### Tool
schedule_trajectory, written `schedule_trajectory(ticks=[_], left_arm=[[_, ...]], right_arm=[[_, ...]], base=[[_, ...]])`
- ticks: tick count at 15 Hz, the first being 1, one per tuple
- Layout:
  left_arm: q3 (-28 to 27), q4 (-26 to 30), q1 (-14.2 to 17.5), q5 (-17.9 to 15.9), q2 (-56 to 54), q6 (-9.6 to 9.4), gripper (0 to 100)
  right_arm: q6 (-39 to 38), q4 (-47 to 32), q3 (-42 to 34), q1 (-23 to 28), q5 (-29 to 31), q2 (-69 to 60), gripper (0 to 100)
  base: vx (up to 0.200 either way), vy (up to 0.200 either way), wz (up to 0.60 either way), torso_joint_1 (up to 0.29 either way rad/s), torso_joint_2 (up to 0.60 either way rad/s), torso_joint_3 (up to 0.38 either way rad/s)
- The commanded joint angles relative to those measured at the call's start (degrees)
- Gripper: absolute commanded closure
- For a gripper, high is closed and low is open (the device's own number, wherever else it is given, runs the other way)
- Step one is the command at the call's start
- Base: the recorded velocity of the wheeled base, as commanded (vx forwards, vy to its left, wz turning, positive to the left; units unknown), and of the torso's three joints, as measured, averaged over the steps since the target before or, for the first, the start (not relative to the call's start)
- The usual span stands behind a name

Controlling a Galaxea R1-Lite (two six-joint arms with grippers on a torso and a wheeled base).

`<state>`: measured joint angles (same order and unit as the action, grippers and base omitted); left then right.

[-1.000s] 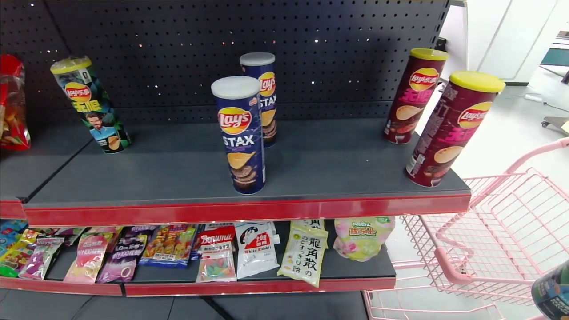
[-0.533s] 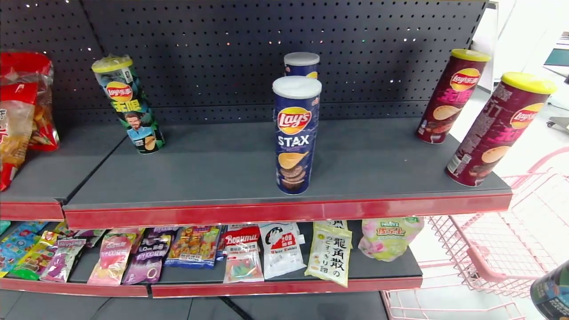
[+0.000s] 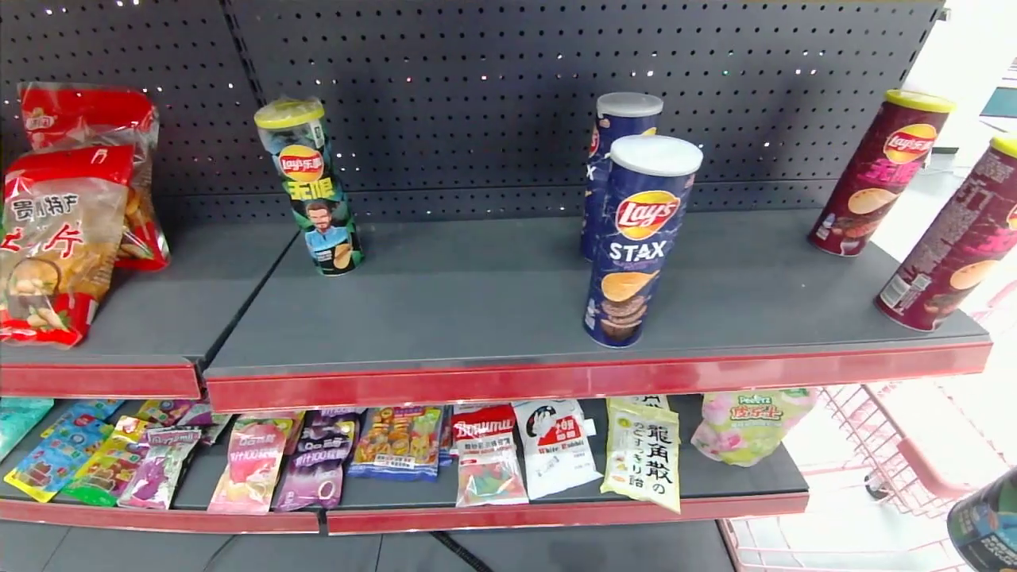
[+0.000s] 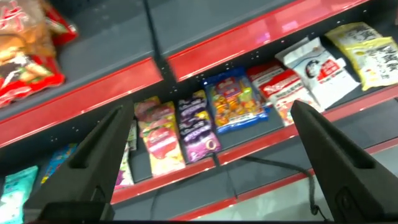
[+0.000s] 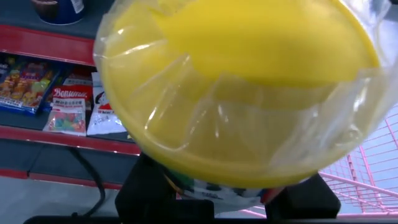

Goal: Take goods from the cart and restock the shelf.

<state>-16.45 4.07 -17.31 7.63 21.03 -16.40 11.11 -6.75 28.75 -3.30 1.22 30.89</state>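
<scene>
Close up, the right gripper [image 5: 224,202] has its fingers closed on a tall chip can [image 5: 236,81]. They grip the tube's sides below its yellow lid, which is covered in loose clear film. From the head camera, the same can [image 3: 985,520] hangs low, out past the front lip of the shelf [image 3: 508,373] and near the pink cart [image 3: 914,465]. The left gripper [image 4: 206,115] is spread wide with nothing between its fingers, and snack packets [image 4: 186,127] lie beyond the fingertips.

The can is probably light and stiff, a smooth-sided tube (likely slippery, and easy to dent if squeezed hard) with brittle contents. A hold across the middle of the tube, not on the lid, seems safest. Being tall and narrow, it may tip on release. It needs setting flat on its base, perhaps beside the green can [image 3: 310,191] with a similar yellow lid.
</scene>
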Motion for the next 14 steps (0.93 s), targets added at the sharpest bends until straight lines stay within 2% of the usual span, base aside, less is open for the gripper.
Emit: schedule_trajectory(ticks=[1, 5, 9, 14], left_arm=[[0.01, -0.03, 0.0, 0.1, -0.02, 0.05, 0], [0.01, -0.03, 0.0, 0.02, 0.15, -0.04, 0], [0.01, -0.03, 0.0, 0.1, 0.15, -0.04, 0], [0.01, -0.03, 0.0, 0.02, 0.06, -0.04, 0]], right_arm=[[0.06, -0.01, -0.09, -0.04, 0.01, 0.13, 100], [0.14, 0.07, -0.09, -0.21, -0.69, 0.13, 100], [0.32, 0.16, 0.61, -0.21, -6.76, 0.66, 100], [3.31, 0.07, 0.52, -0.39, -8.6, 1.19, 100]], base=[[0.0, 0.2, 0.0, 0.002, 0.01, 0.002], [0.0, 0.2, 0.0, 0.001, 0.0, -0.002], [0.0, 0.2, 0.0, -0.002, 0.0, 0.002], [0.0, 0.2, 0.0, 0.0, 0.01, 0.003]])
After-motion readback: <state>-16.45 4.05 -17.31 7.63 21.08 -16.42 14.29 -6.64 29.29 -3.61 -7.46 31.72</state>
